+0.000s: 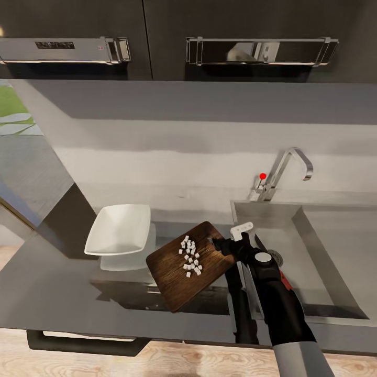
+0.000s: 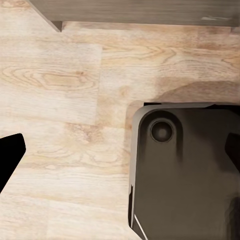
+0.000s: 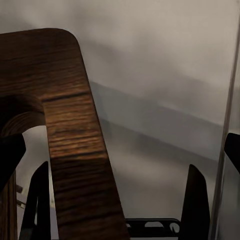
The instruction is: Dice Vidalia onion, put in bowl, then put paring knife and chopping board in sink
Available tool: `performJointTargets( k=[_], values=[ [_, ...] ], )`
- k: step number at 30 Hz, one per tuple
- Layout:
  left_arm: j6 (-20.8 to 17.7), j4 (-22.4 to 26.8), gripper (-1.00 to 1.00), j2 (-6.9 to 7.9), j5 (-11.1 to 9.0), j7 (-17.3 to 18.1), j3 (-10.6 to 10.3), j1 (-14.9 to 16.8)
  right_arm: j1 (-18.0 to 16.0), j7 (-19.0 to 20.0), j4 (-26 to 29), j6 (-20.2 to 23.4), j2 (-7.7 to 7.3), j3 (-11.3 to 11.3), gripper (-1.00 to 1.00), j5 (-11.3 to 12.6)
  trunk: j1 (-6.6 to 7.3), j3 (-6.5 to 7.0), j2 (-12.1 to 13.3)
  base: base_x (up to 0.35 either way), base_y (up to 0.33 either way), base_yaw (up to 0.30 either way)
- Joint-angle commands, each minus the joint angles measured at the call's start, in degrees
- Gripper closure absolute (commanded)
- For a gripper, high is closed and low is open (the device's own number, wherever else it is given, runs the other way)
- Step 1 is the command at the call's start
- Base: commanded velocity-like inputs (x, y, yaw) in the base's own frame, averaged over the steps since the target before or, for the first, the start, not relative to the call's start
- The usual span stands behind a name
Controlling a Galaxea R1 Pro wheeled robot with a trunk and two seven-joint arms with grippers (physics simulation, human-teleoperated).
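Several small white onion cubes lay in a loose cluster on the chopping board, which rested on the countertop with my right gripper open at its near-sink edge. I saw the jaws wide open around the board's rim, and in the right wrist view the dark wood grain of the board ran close between the fingers. Just beyond the board's far side from the gripper stood the white bowl, close to the board but not touching that I could tell. On the gripper's other side sat the sink, with the tap and its red-tipped lever behind it near the backsplash. My left gripper hung over the wood-plank floor beside the robot's dark base; its fingertips sat far apart at the picture's edges, jaws wide with nothing between them.
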State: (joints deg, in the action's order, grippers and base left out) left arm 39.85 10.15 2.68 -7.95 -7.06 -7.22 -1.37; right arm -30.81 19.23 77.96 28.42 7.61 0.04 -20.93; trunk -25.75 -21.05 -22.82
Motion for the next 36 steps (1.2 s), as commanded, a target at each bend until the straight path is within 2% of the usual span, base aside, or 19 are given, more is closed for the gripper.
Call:
performJointTargets(
  k=[1,36],
  values=[
    [0.1,0.1,-1.0,0.04,-0.5,-0.2,-0.5,0.0,0.0,0.5,0.1,0.2,0.03,0.0,-1.0,-0.6,-0.03,-0.08,-0.1,0.0,0.0,0.0],
    [0.1,0.1,-1.0,0.03,-0.5,-0.2,-0.5,0.0,0.0,0.5,-0.5,0.2,0.03,0.0,-1.0,-0.6,-0.03,-0.08,-0.1,0.0,0.0,0.0]
  ],
)
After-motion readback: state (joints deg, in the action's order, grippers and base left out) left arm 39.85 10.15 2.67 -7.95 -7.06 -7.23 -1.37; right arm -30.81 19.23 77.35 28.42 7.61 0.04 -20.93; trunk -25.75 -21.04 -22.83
